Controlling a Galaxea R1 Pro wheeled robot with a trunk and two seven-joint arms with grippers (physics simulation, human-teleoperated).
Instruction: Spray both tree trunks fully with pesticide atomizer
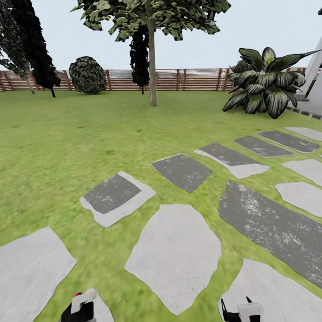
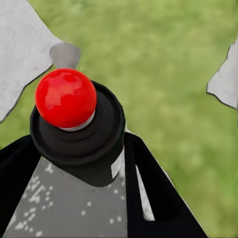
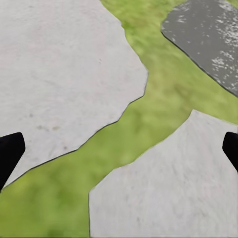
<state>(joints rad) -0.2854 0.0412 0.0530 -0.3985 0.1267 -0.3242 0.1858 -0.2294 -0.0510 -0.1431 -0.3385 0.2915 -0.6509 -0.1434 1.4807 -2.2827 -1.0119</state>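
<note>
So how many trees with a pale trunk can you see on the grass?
2: one pale-trunked tree stands on the lawn far ahead, in front of the wooden fence. A second stands at the far left edge of the picture.

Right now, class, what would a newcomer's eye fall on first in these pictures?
The red top of the dark bottle, gripped between the left gripper's black fingers, stands out against the grass. Ahead, pale and dark paving stones curve across the lawn. Beyond, a tree stands before the wooden fence, with a leafy striped plant to its right.
</note>
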